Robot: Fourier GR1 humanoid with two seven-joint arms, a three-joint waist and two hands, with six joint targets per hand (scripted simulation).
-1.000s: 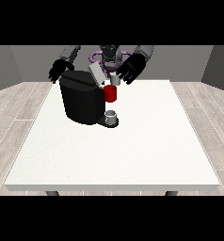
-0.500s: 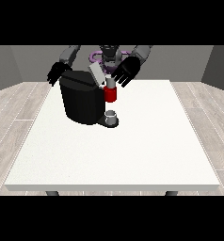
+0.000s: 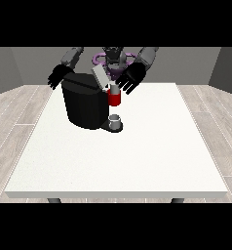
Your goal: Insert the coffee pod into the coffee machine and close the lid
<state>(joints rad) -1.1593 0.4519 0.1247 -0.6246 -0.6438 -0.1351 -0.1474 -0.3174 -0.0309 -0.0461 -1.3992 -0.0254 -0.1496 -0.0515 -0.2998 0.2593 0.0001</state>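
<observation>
A black coffee machine (image 3: 86, 105) stands at the table's back left, with a red front part (image 3: 115, 99) over a small grey cup (image 3: 115, 120) on its base. Its grey lid (image 3: 101, 76) stands tilted up and open. A small grey coffee pod (image 3: 114, 89) sits at the top of the red part. The hand at the view's right (image 3: 132, 78) hovers just right of the lid, holding the pod at its fingertips. The hand at the view's left (image 3: 59, 76) hangs beside the machine's upper left corner, fingers relaxed and holding nothing.
The white table (image 3: 137, 161) stretches wide in front of and to the right of the machine. The robot's body (image 3: 113, 57) stands behind the table's far edge. Wooden floor surrounds the table.
The hand at the view's right has moved a little left and down, closer to the lid and the red part, carrying the pod with it. The other hand has barely shifted.
</observation>
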